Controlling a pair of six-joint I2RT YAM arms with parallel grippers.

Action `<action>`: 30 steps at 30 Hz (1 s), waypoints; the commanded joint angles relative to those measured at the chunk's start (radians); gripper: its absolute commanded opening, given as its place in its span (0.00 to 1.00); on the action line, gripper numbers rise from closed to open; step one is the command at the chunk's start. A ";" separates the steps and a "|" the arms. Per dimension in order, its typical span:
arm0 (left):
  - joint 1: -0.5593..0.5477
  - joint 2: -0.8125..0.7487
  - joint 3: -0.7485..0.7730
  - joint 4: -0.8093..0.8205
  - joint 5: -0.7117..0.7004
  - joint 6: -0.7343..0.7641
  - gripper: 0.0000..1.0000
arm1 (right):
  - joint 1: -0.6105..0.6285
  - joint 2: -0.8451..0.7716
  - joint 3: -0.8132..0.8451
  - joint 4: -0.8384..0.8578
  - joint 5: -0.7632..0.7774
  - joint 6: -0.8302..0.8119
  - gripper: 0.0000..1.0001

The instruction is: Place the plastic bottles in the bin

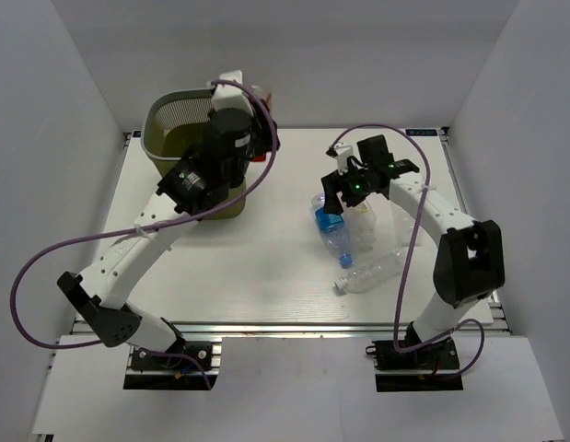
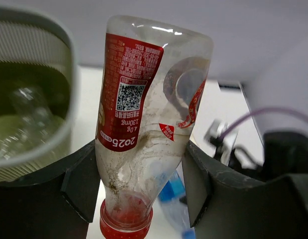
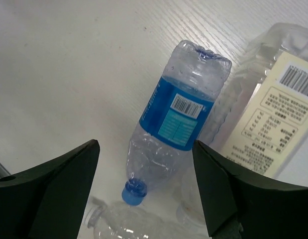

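On the white table [image 1: 266,267], in the lower right of the top view and nearest the arm bases, a bare clear bottle [image 1: 372,272] lies on its side, apart from both grippers. Beyond it, right of centre, more bottles lie in a cluster. In the right wrist view a blue-labelled bottle [image 3: 176,117] with a blue cap lies flat at the centre, and a cream-labelled bottle [image 3: 273,114] lies close against it at the right edge.

The right gripper [image 3: 146,144] hovers over this cluster with its jaws wide apart and nothing between them. The blue-labelled bottle lies below the gap, untouched.

Farthest off, in the upper left of the top view, stands the olive-green bin [image 1: 169,120]. The left gripper [image 2: 139,184] is clamped on a red-labelled bottle [image 2: 144,114], red cap down, one finger pressed on each side. This bottle hangs in the air just right of the bin's rim. Inside the bin, at the left of the left wrist view, clear crumpled plastic shows, blurred.
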 commanded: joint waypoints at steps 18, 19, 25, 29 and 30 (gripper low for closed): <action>0.431 0.368 0.508 -0.267 -0.124 0.053 0.98 | 0.099 0.317 0.095 0.071 0.258 0.108 0.87; 0.431 0.377 0.508 -0.280 -0.112 0.054 1.00 | 0.103 0.324 0.095 0.072 0.271 0.110 0.87; 0.398 0.162 0.237 -0.097 0.339 0.259 1.00 | 0.126 0.382 0.092 0.086 0.298 0.110 0.73; 0.388 -0.017 0.024 -0.002 0.850 0.374 1.00 | 0.115 0.364 0.136 0.061 0.205 0.093 0.27; 0.388 -0.030 -0.005 -0.020 0.930 0.374 1.00 | 0.112 0.351 0.146 0.054 0.187 0.070 0.22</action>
